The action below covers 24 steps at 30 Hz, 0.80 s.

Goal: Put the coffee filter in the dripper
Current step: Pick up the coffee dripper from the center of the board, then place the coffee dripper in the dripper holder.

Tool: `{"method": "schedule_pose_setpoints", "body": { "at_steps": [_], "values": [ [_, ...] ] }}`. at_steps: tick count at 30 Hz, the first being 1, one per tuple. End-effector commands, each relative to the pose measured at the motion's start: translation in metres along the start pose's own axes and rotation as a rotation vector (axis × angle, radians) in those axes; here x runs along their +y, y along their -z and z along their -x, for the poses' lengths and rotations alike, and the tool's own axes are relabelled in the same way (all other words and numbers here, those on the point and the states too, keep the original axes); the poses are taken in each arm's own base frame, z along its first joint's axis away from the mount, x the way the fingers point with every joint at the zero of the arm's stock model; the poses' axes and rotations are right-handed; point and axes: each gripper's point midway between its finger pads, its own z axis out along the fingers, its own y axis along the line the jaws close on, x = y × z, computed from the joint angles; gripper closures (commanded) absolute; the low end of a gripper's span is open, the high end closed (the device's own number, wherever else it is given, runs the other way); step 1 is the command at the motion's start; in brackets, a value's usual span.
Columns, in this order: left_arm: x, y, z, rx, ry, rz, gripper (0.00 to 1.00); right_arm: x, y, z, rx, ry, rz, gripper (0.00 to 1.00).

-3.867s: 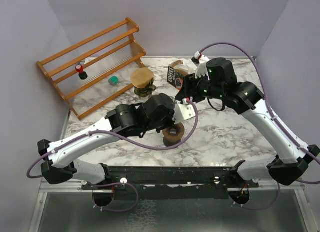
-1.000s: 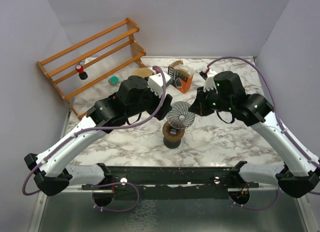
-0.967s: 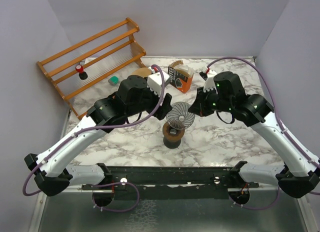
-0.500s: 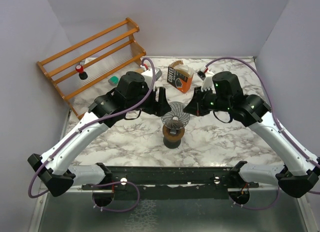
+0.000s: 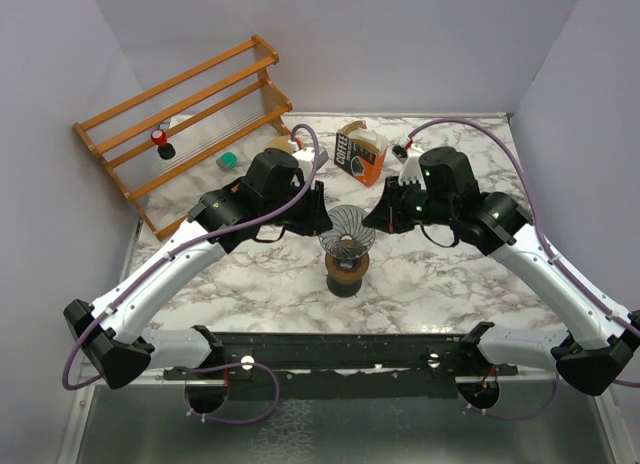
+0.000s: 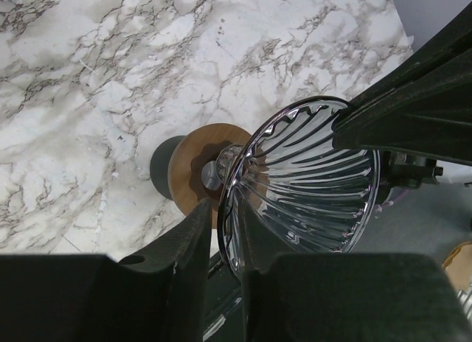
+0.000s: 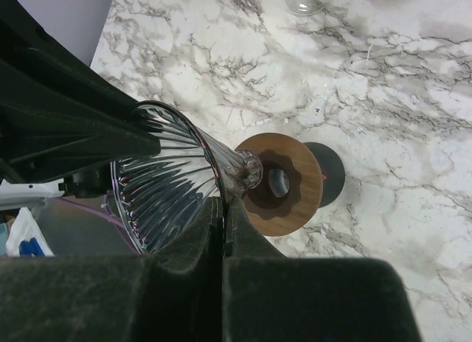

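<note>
Two claws, left (image 6: 223, 211) and right (image 7: 223, 204), pinch opposite sides of the glass dripper's (image 6: 310, 187) rim, seemingly steadying it above the counter (image 5: 450, 279), while the brown coffee filter (image 5: 281, 142) sits at the back just left of centre, unplaced.

Lilac walls (image 5: 400, 44); marble tabletop (image 5: 440, 274) w/ grey veins — wooden 2-tier rack (image 5: 180, 124) back-left; even light.

Marble-patterned bench (image 5: 440, 274). Wooden rack (image 5: 190, 124) stands at the far left, with a small teal object (image 5: 228, 161) just beside it. Printed coffee box (image 5: 358, 156) at rear centre. Dark round stand (image 5: 345, 282) upright near mid-bench.
</note>
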Motion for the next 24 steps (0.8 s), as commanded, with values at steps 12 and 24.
{"method": "schedule_pose_setpoints", "body": {
  "at_steps": [12, 24],
  "values": [
    [0.012, -0.007, -0.026, 0.114, -0.014, 0.025, 1.0, -0.002, -0.003, -0.003, -0.016, -0.043, 0.0, 0.99],
    [0.016, -0.025, -0.055, 0.2, 0.009, -0.007, 1.0, -0.018, -0.01, -0.031, 0.014, -0.094, -0.023, 0.99]
  ]
}}
